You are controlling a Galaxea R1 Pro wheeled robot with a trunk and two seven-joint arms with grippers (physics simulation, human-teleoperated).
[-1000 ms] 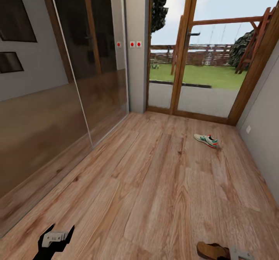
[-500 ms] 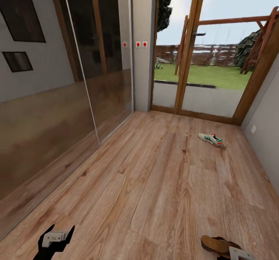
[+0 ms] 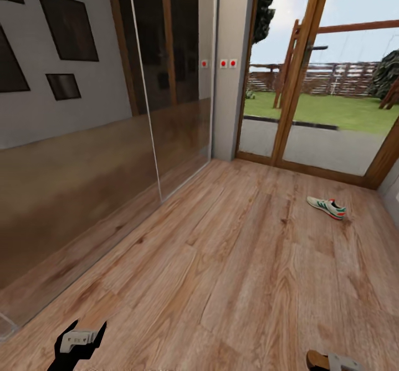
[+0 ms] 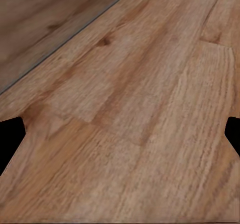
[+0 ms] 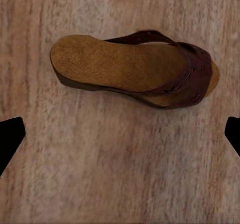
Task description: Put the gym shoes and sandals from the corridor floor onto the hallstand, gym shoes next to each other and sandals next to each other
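The right hand (image 5: 120, 134) hung spread and empty, directly above a brown sandal (image 5: 135, 71) lying flat on the corridor floor (image 5: 120, 184). The sandal looked light, its sole stiff and its strap soft; pinching the sole across its narrow middle seemed surest. The left hand (image 4: 120, 136) was also spread, over bare planks. Well beyond both, a gym shoe (image 3: 327, 207) lay near the glass door (image 3: 332, 111).
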